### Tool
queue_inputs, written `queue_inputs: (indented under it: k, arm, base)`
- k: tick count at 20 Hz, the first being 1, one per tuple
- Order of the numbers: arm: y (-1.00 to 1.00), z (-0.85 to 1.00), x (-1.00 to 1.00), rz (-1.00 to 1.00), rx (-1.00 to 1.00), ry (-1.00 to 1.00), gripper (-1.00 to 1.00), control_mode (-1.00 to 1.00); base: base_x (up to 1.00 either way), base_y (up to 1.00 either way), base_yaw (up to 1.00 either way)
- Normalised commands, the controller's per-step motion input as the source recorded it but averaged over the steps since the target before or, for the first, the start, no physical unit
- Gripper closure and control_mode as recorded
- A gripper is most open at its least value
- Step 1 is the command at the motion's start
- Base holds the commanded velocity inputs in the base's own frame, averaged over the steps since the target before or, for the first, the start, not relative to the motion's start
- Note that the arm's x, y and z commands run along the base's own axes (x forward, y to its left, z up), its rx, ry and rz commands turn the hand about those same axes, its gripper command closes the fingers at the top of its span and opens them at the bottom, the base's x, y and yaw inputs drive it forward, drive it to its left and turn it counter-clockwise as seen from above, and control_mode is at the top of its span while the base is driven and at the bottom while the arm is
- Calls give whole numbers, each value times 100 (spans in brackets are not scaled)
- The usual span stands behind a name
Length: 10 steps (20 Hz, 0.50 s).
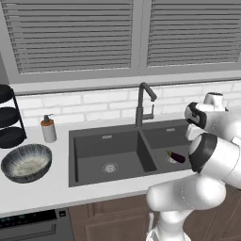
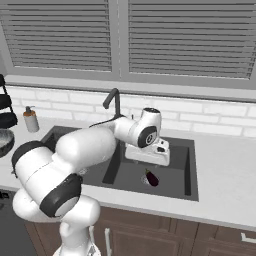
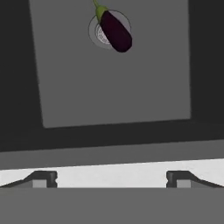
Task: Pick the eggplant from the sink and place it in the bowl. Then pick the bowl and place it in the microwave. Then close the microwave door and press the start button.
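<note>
Right now I am on the first step: fetching the eggplant (image 3: 115,30) out of the sink (image 1: 84,155). It lies in the right-hand basin, resting partly over the round drain (image 3: 101,34), with its green stem cap pointing away from my fingers in the hand view. In the right base view it sits on the basin floor just below my hand, not touching it.

My gripper (image 3: 112,178) hangs above the front of that basin, jaws spread wide and holding nothing; both dark fingertips (image 3: 43,178) show far apart at the bottom of the hand view, over the pale counter strip in front of the sink.

I judge that the next move calls for bringing my hand forward until the eggplant lies between the fingers, then descending into the basin and closing across its narrow width, not along its length. Its glossy, rounded skin may slip, so a centred grip on the thick part seems wise.

The bowl (image 1: 27,162) waits on the counter (image 1: 56,188) left of the sink, beside the soap dispenser (image 1: 48,129).
</note>
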Motion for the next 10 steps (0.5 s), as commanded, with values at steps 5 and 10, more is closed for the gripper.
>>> queue_inputs:
  k: [5, 10]
  arm:
    - [12, -69, 36, 2, 0, -23, -100, -100]
    - [14, -53, 32, 4, -2, -13, -100, -100]
  base:
    - [0, 0, 0]
    - [0, 0, 0]
